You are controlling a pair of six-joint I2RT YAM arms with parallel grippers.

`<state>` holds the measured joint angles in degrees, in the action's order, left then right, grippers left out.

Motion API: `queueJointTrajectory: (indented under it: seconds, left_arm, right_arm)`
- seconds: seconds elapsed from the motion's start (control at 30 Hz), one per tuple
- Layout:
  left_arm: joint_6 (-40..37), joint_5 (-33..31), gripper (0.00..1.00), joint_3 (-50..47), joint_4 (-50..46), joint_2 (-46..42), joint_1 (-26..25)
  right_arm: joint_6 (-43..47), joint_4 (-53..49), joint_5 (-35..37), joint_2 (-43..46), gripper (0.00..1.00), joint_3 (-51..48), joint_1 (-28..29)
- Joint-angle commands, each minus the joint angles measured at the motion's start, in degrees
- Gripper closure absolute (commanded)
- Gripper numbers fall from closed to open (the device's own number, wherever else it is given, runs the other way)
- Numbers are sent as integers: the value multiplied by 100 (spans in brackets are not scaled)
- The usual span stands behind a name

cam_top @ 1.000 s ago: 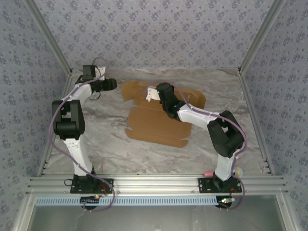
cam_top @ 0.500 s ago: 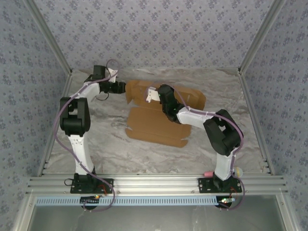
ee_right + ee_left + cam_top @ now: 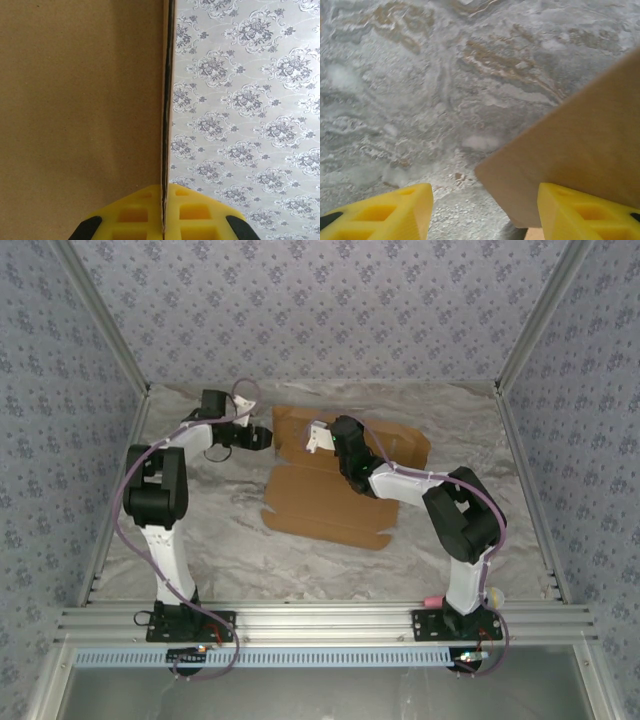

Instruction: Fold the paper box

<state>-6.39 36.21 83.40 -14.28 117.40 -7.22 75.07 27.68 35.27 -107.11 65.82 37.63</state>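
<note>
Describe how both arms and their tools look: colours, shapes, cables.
The left arm and right arm have white tubular links joined by bulky black joints. A lilac cable loops along each. The left tool and right tool carry bright yellow moulded fingers with rectangular recesses and small black patches.

The paper box (image 3: pixel 325 495) is plain brown, the table (image 3: pixel 220 535) is grey-white marble with brownish veins, the walls (image 3: pixel 320 310) have a pale grey-blue flower pattern, the arms (image 3: pixel 150 495) are black and white with purple cables (image 3: pixel 122 480), and the left gripper (image 3: pixel 482 215) and right gripper (image 3: pixel 162 215) have yellow fingers.
</note>
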Motion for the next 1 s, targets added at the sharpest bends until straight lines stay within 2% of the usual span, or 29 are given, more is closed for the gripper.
queueJointTrajectory:
  seconds: [0.0, 0.57, 0.97]
  left_arm:
    - [-408, 353, 42, -18, 93, -355, -103]
    - [-1008, 826, 48, 268, -227, -297, -280]
    - [-1670, 644, 45, 527, -988, -421, -26]
  right_arm:
    - [96, -141, 91, -78, 98, -88, -13]
    - [1, -419, -21, 67, 100, -1, -21]
    - [33, -453, -73, 131, 100, -8, -57]
